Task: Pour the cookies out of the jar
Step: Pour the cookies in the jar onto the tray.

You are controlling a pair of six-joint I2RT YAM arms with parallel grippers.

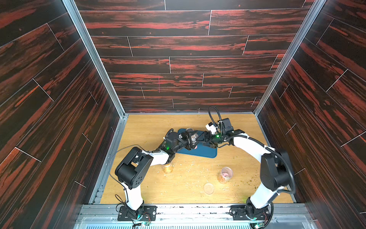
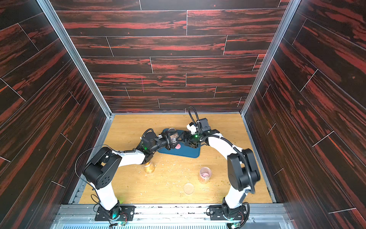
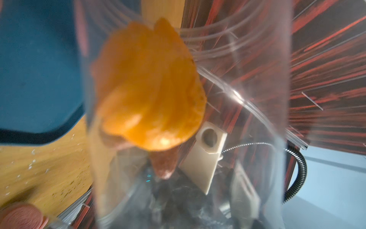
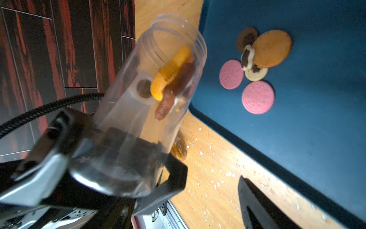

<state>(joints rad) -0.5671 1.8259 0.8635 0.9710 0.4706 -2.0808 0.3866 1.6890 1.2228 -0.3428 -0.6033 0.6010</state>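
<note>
Wooden surface first, littered with pale crumbs. Toward its far side, the blue tray. Above that tray, tilted in the air: the clear jar, pinched near its base by the left claw. Just beside it, the right claw, apparently spread and gripping nothing, one dark finger showing in the right wrist view. Already out on the tray: a small cluster of cookies, two pink, one orange, others brown and white, several overlapping. Lodged inside near the threaded neck: an orange cookie pressed against a brown one. Probably close to the end of the pour. To finish well: tip the mouth lower, keep it over the tray rather than bare wood, jog the wrist gently to unseat the wedged pair, hold a firm squeeze on the slick plastic, keep the right claw clear of the mouth.
</note>
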